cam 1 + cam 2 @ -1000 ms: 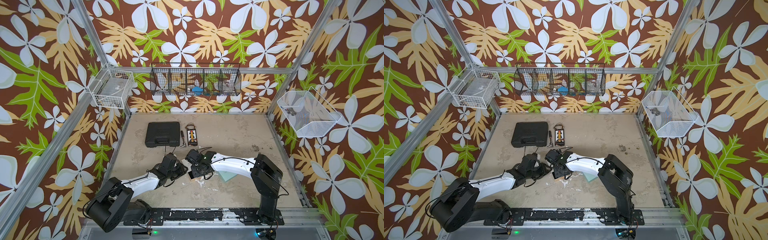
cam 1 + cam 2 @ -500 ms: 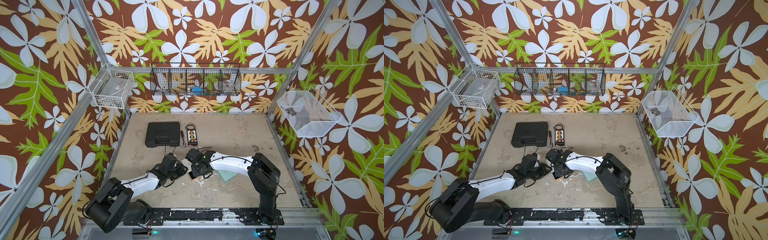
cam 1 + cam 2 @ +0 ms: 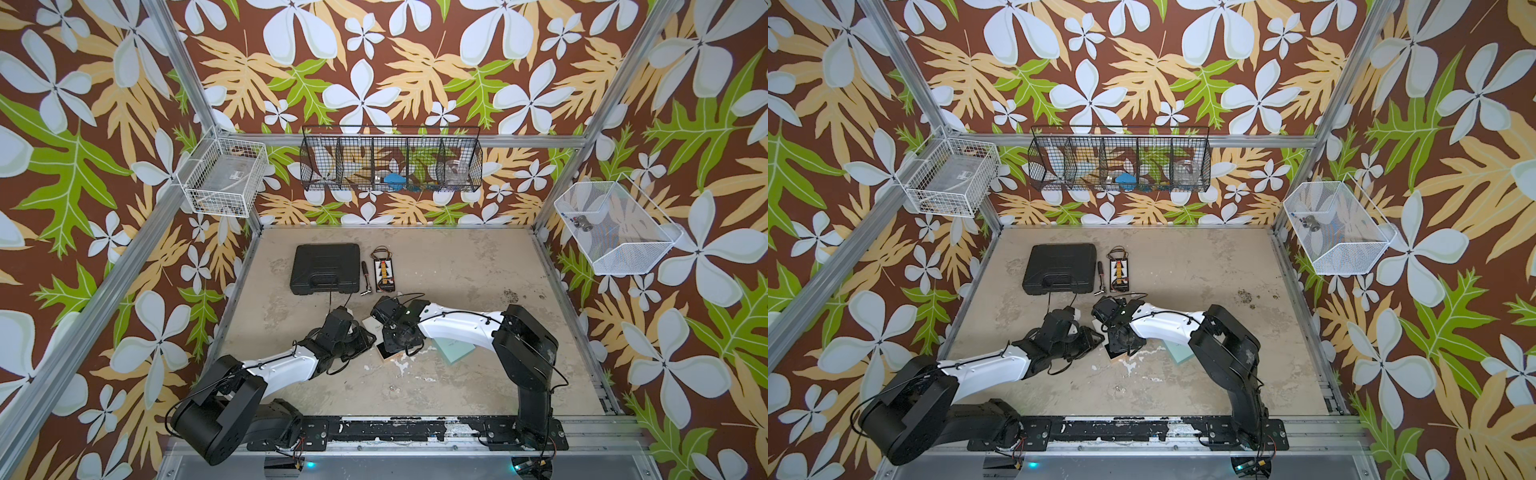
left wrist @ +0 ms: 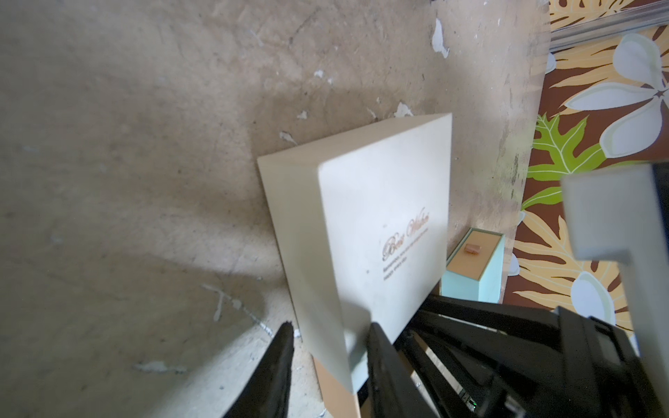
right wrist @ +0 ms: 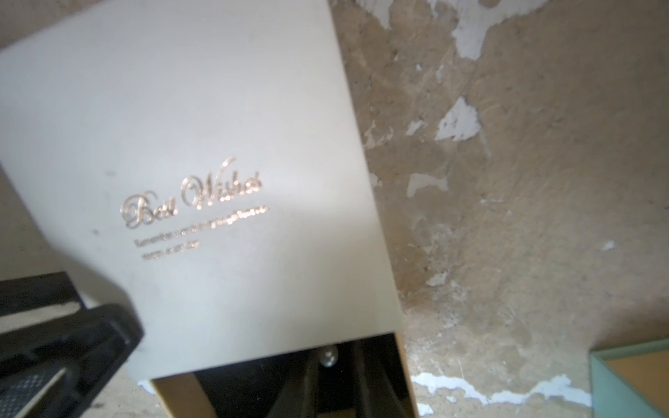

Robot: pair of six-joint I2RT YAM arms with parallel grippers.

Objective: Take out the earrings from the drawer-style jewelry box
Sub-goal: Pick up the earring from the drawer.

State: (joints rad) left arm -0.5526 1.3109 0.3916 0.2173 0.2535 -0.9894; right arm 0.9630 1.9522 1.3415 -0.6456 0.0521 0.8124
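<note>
One tiny round silver-white earring (image 5: 327, 356) gleams in the dark pulled-out drawer (image 5: 177, 396) of the cream "Best Wishes" jewelry box (image 5: 199, 126), at the tips of the right gripper (image 5: 336, 369); whether it is pinched, I cannot tell. Alongside, the left gripper (image 4: 329, 325) straddles the box's corner, clamping equally unclear. Farther back lies a black case (image 3: 326, 268).

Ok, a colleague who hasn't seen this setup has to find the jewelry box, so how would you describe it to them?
Start at the beige table and the big black case at its back, then come forward to the middle. The jewelry box is the flat cream-white box there with gold "Best Wishes" script on top, unlike the mint-green box beside it.
</note>
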